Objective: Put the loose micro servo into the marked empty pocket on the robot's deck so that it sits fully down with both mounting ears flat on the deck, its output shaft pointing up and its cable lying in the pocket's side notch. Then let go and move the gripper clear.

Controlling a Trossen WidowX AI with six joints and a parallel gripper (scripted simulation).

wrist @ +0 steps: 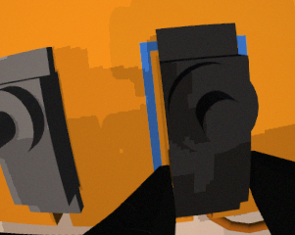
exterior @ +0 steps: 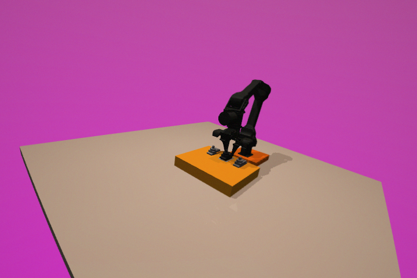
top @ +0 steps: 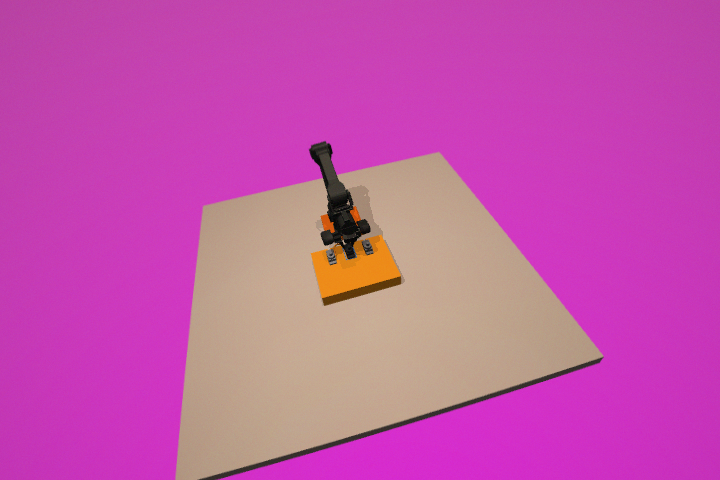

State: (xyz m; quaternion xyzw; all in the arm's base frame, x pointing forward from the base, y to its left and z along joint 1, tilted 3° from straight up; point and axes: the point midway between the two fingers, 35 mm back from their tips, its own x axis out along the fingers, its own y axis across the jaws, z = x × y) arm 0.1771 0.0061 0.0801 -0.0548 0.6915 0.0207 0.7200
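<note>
The micro servo is black, with its output shaft pointing up. My gripper is shut on its sides. The servo is over the marked pocket, low at the deck. In the wrist view the pocket's blue outline shows along the servo's left side and at its upper right corner. The servo covers the rest. Whether its ears touch the deck cannot be told. An orange-brown cable curves at the bottom; the side notch is hidden.
A grey servo and another grey servo stand on the deck, one on each side of the pocket. One also shows at the left of the wrist view. An orange-red plate lies under the arm's base behind the deck.
</note>
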